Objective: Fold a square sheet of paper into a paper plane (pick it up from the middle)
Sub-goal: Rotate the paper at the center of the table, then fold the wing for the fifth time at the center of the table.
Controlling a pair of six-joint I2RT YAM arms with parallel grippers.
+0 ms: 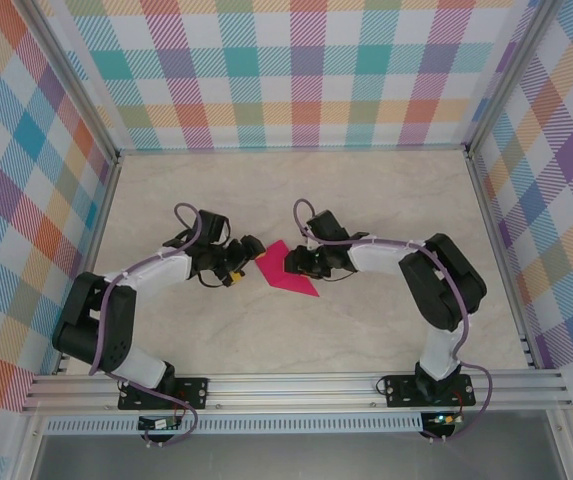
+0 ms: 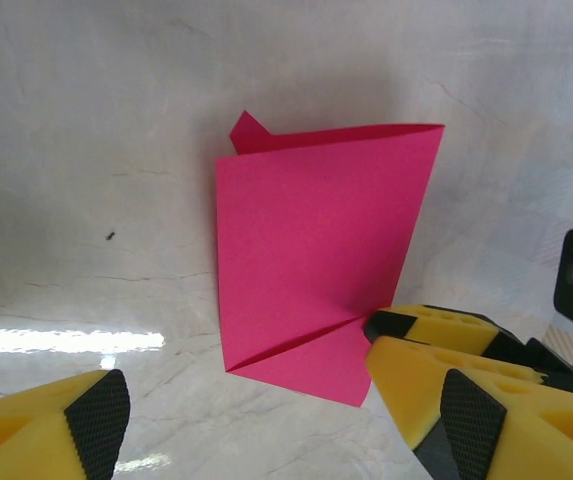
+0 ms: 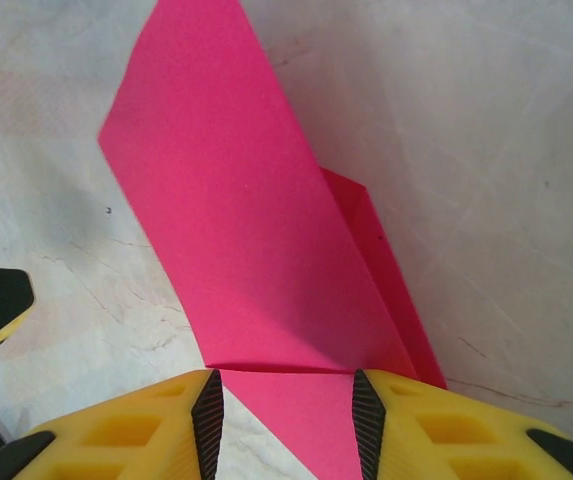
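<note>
Near rail: a silver rail (image 1: 296, 385) runs along the near edge, with both arm bases bolted to it.
Left arm: the white and black left arm (image 1: 116, 310) rises from its base on the left, then bends right toward the middle of the surface.
Right arm: the right arm (image 1: 436, 290) mirrors it, bending left toward the middle.
Left gripper: the left gripper (image 1: 248, 262) (image 2: 281, 400) is just left of the paper, low over the surface. It is released, its yellow fingers (image 2: 96, 415) with black pads spread wide and nothing between them.
Right gripper: the right gripper (image 1: 294, 262) (image 3: 286, 410) is at the paper's right side, facing the left one. It is partly closed, its fingers (image 3: 366, 410) standing apart on either side of a strip of paper, pinching it.
Paper: the square sheet of paper (image 1: 286, 278) (image 2: 316, 250) (image 3: 226, 220) is magenta-pink and lies mid-surface between the two grippers. It is partly folded and not yet a dart.
Folds: in the right wrist view a wide flap lifts away from a crease that runs from pad to pad, with a narrower layer behind it on the right. In the left wrist view a small corner pokes out at the far left of the paper, and a diagonal crease crosses its near end.
Contact: in the left wrist view a black fingertip touches the paper where that crease meets the edge.
Surface: the surface (image 1: 266, 200) is pale and marbled.
Far: pastel checked walls (image 1: 306, 70) close in the left, right and far sides.
</note>
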